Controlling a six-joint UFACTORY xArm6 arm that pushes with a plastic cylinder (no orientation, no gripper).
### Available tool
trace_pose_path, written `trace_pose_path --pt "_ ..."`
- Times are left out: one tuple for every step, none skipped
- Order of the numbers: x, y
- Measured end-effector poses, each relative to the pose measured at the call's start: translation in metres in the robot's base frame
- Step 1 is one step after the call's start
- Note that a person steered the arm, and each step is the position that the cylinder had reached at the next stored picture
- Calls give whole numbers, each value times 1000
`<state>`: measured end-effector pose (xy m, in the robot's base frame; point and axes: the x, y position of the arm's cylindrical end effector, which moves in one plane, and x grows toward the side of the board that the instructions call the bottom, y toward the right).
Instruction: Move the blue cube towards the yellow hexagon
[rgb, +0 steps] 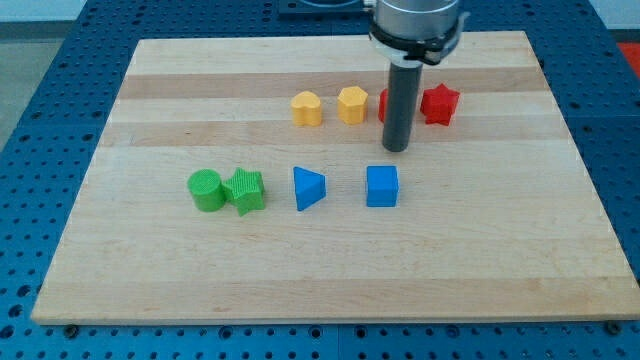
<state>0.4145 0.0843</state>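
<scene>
— Is the hand holding anything?
— There's none, only my tip (397, 148), touching nothing, just beyond the blue cube (381, 186); the yellow hexagon (352, 104) sits farther back, left.

I see a pale wooden board (330, 270) of joined planks, its grain running from the view's left to the view's right. Past all four edges lies a blue perforated table top (45, 150). Even, soft light falls across it, throwing only faint shadows.
</scene>
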Motion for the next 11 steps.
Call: trace_pose_path --pt "35 11" --pt "83 10" --pt "107 -1" --pt "103 -13" --pt "98 -13" --pt "92 -11" --pt "86 -16" --pt "78 -31" --pt "66 -42" --pt "52 -47" --pt "32 -47"
